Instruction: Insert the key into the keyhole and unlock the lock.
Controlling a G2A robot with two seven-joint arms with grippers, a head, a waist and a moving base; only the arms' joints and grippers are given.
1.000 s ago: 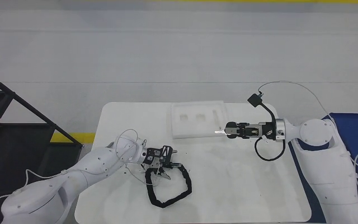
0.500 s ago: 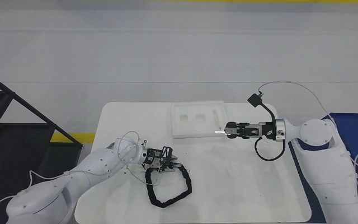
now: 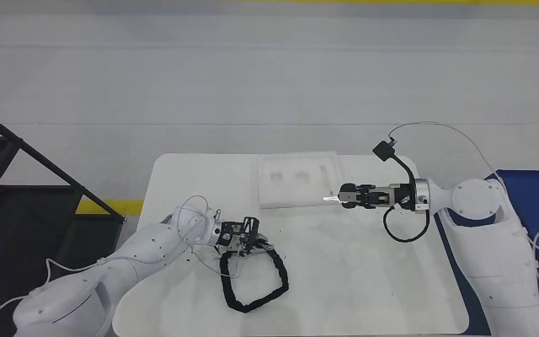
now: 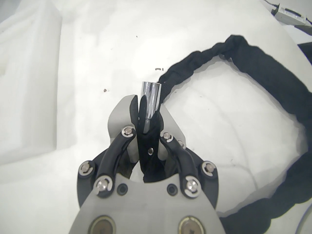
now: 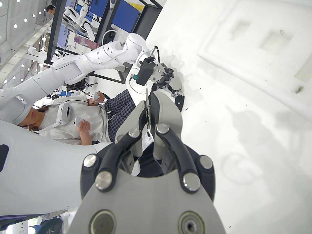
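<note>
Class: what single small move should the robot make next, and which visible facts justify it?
Probably lift the chrome lock cylinder with the left gripper and bring it toward the key in the right gripper. The left gripper is shut on that cylinder, while the key hangs well apart from it, by the foam tray.

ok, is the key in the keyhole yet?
Out. Right hand holds the key, well apart from the lock clamped in the left hand.

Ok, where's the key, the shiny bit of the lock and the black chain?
key point(image 3: 328, 199), top view, on its silver blade.
shiny bit of the lock point(image 4: 151, 96), left wrist view, on its chrome side.
black chain point(image 4: 268, 71), left wrist view, on its cloth cover.
</note>
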